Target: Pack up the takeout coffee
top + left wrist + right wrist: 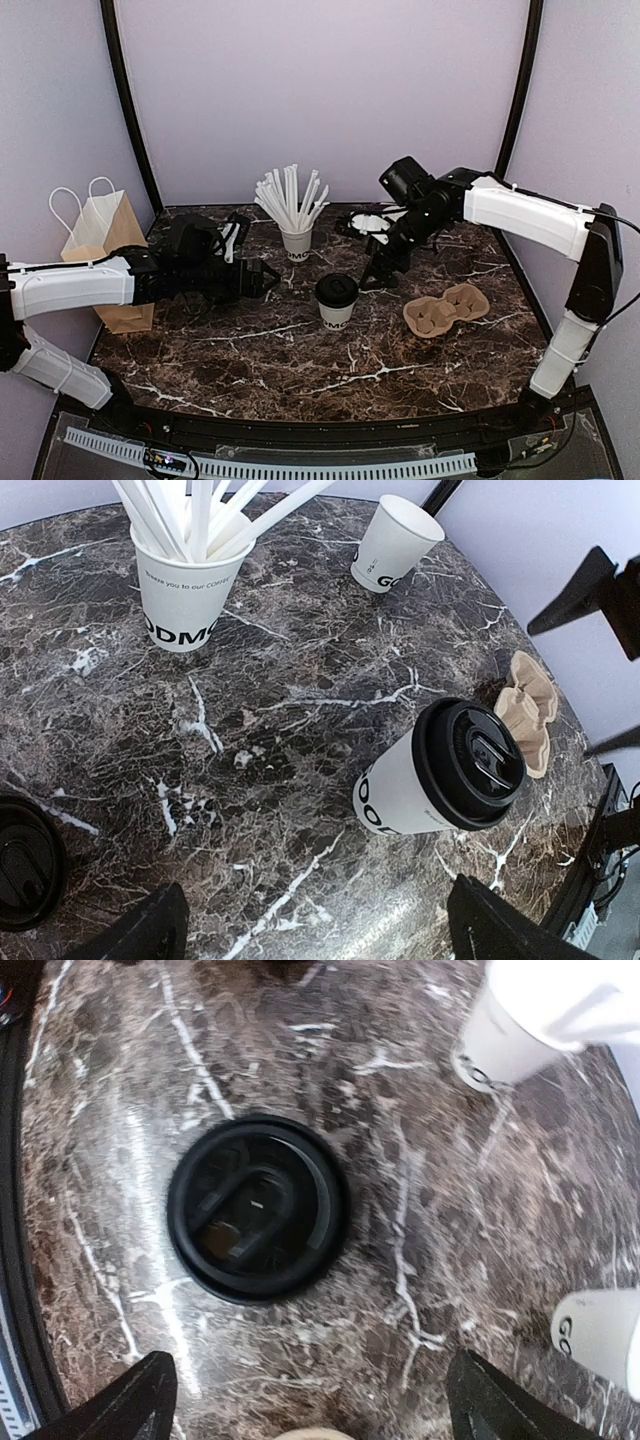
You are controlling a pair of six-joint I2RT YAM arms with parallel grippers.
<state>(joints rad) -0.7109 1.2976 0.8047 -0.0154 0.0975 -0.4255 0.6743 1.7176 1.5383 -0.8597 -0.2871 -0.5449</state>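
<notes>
The takeout coffee (337, 298) stands upright mid-table, a white cup with dark lettering under a black lid (470, 763). My left gripper (266, 280) is open just left of it, nothing between its fingers; in the left wrist view the gripper (320, 930) sits short of the cup (400, 795). My right gripper (374, 274) hangs open just right of the cup and above it. In the right wrist view the gripper (315, 1405) is empty, and the lid (258, 1208) lies straight below, ahead of the fingertips.
A white cup of straws (297, 240) stands behind the coffee. A white cup (395, 542) stands further back right. A brown pulp cup carrier (445, 308) lies right of the coffee. A paper bag (105, 250) stands at far left. A loose black lid (25, 865) lies near my left gripper.
</notes>
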